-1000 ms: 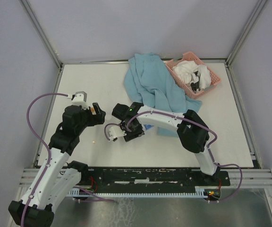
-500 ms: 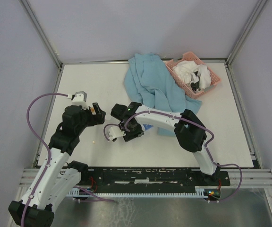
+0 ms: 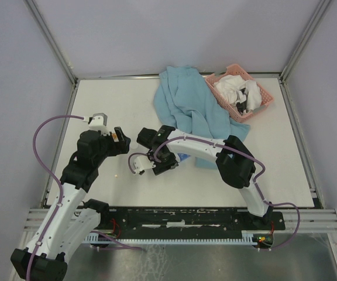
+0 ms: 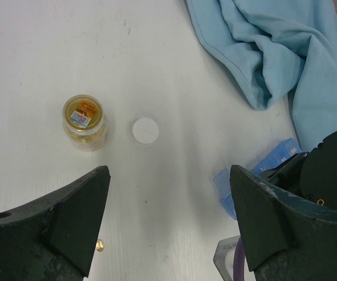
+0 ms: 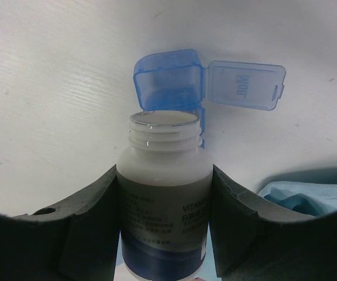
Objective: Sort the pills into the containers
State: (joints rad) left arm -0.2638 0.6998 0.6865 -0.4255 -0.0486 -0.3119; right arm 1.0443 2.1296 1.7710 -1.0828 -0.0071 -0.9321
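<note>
My right gripper (image 5: 164, 175) is shut on an open white vitamin bottle (image 5: 165, 199). The bottle's mouth points at the blue pill-organiser strip (image 5: 171, 88), whose one visible lid stands open; I see no pills inside. In the top view the right gripper (image 3: 157, 162) holds the bottle (image 3: 138, 164) tipped to the left, low over the table. My left gripper (image 4: 168, 234) is open and empty above the table. One tan pill (image 4: 99, 245) lies loose by its left finger, and it also shows in the top view (image 3: 117, 174). The organiser's end (image 4: 256, 175) shows to the right.
A small glass jar with a gold lid (image 4: 85, 120) and a white round cap (image 4: 145, 130) sit on the table ahead of the left gripper. A light blue cloth (image 3: 186, 108) lies at the back, next to a pink basket (image 3: 268, 99) with white cloth.
The right gripper with the bottle has not moved. The left arm and the loose pill have stayed put.
</note>
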